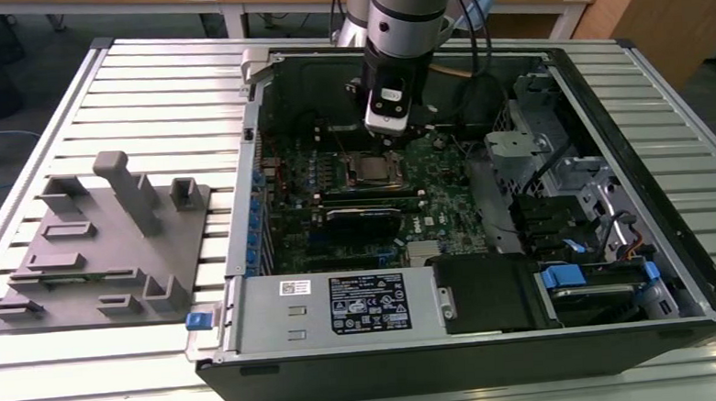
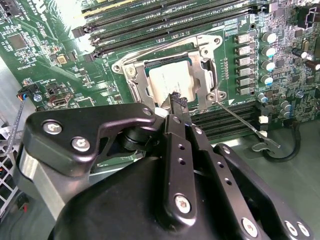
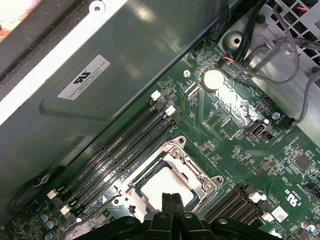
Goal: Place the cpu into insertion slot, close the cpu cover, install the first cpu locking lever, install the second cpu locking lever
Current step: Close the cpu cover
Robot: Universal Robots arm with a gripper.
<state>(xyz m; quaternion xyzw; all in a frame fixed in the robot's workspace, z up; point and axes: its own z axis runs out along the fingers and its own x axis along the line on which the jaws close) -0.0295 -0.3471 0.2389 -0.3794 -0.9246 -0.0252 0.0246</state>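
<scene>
Second wrist view: fingers [image 2: 177, 101] pressed together, holding nothing, tips over the near edge of the cpu cover [image 2: 204, 75]; contact not discernible. Cpu [image 2: 167, 80] seated in the insertion slot [image 3: 145, 172], framed by the lowered cover, just beyond the fingertips. Judged light, rigid and fragile, to be handled by its edges only. Locking lever [image 2: 243, 121], a thin wire, runs from the cover's corner across the green circuit board [image 2: 40, 40] and appears unlatched. Judged stiff and springy, best taken at its hooked end.
</scene>
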